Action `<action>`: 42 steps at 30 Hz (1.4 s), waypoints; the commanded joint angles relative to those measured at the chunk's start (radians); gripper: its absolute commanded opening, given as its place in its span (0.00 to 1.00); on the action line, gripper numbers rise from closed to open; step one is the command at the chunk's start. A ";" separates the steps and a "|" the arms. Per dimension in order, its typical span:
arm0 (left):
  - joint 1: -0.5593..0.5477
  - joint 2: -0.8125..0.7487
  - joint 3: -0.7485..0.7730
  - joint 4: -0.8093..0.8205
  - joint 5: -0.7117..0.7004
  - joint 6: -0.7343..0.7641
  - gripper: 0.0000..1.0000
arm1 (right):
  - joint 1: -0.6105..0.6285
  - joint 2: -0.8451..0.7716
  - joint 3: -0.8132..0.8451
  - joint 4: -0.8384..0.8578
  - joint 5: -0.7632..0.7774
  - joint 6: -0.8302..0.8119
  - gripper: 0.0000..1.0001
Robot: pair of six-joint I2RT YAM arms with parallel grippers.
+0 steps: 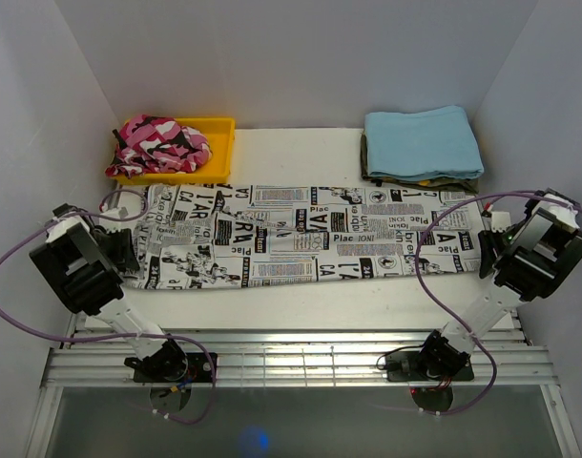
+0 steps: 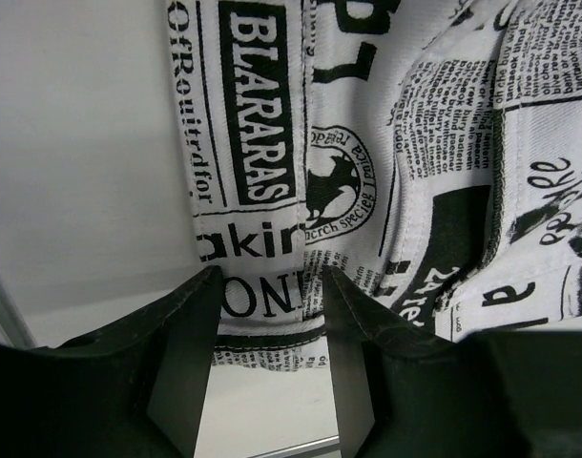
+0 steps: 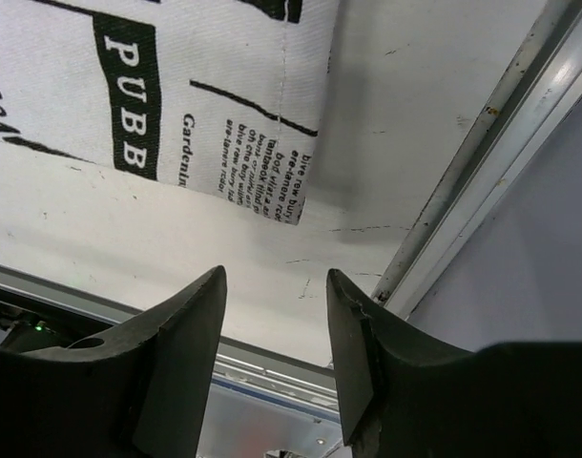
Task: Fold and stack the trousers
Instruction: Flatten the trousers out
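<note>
From above, the trousers (image 1: 301, 234) lay spread flat across the table (image 1: 301, 305), in front of a yellow tray (image 1: 221, 143) and a folded blue cloth (image 1: 423, 141). Both arms reached outward, bent at the elbow, with the left gripper (image 1: 129, 250) at the trousers' left end and the right gripper (image 1: 486, 254) at the right end.

At the left wrist, the jaws stood partly apart over the printed hem, clamping nothing.

At the right wrist, the jaws stood parted over bare table, just short of the trousers' corner, holding nothing.
</note>
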State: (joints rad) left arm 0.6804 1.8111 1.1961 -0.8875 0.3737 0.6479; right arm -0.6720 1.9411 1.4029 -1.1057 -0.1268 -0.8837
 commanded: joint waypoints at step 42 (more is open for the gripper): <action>0.053 0.059 0.077 -0.001 0.063 -0.039 0.77 | 0.020 0.114 0.145 0.080 -0.180 0.181 0.08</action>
State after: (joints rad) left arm 0.7246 1.8469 1.2251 -0.9054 0.4362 0.5861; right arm -0.6353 2.0441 1.4986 -1.0409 -0.2913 -0.6872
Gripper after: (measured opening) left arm 0.736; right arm 0.088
